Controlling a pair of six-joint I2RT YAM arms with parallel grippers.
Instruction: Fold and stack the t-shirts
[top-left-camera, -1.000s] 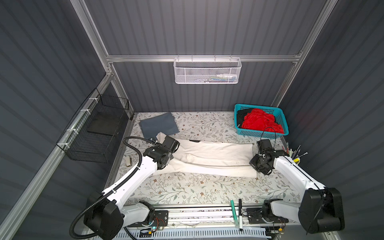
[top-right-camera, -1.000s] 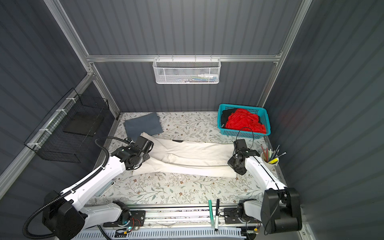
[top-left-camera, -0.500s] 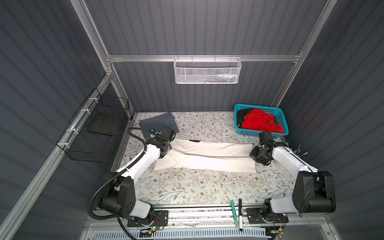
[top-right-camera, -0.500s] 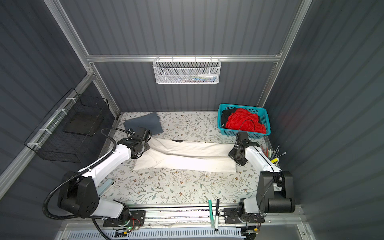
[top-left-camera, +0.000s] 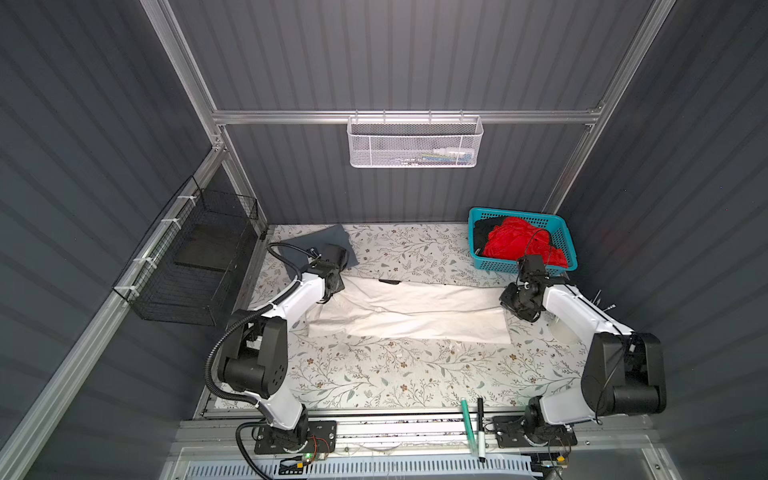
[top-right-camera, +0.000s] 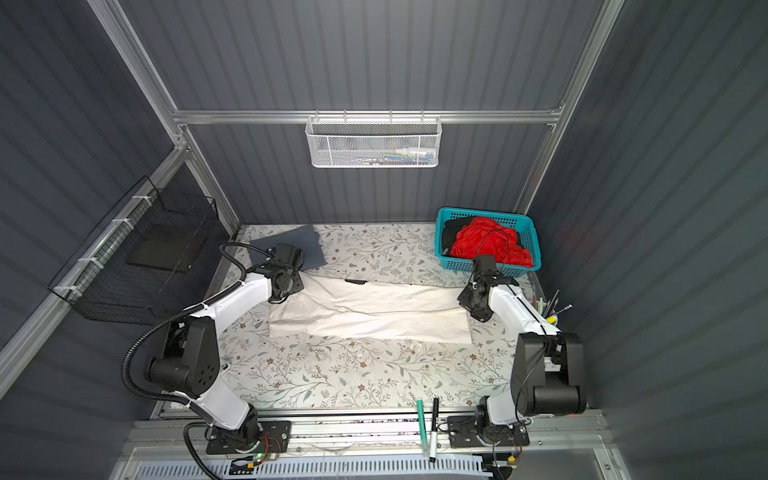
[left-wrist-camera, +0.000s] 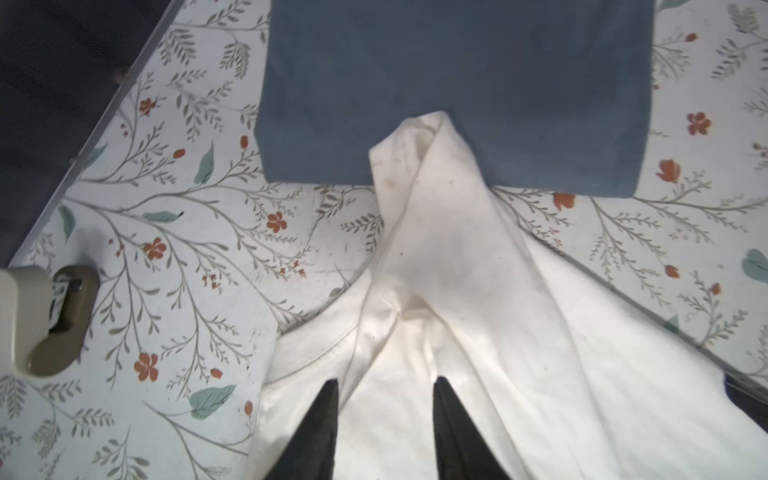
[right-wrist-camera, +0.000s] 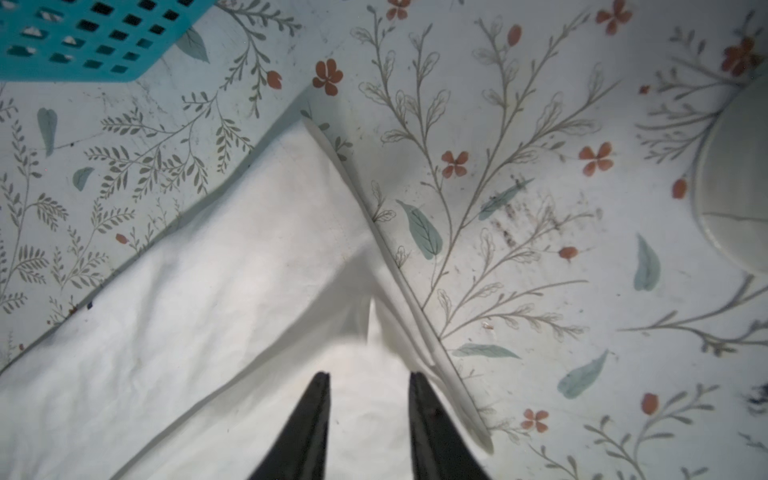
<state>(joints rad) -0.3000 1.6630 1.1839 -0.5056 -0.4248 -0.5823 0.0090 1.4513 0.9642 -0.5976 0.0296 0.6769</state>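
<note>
The off-white t-shirt (top-left-camera: 409, 309) (top-right-camera: 370, 311) lies as a long folded strip across the floral table. My left gripper (left-wrist-camera: 386, 381) (top-left-camera: 334, 286) hovers at its left end, jaws open, with only cloth (left-wrist-camera: 449, 257) beneath the gap. At the right end my right gripper (right-wrist-camera: 370, 374) (top-left-camera: 511, 297) is open too, over the cloth (right-wrist-camera: 232, 270). A corner of the off-white shirt rests on the edge of the folded slate-grey t-shirt (left-wrist-camera: 457, 83) (top-left-camera: 332, 243) at the back left. The red t-shirt (top-left-camera: 519, 245) and a black one (top-left-camera: 486, 230) sit crumpled in the basket.
The teal basket (top-left-camera: 515, 212) stands at the back right, close behind my right arm. A white cup (right-wrist-camera: 735, 183) with pens (top-right-camera: 548, 307) stands at the right edge. A black wire basket (top-left-camera: 195, 257) hangs on the left wall. Two markers (top-left-camera: 473, 428) lie on the front rail.
Both grippers carried the shirt's near edge toward the back, folding the off-white shirt over itself. Both jaws then opened and let go of the cloth.
</note>
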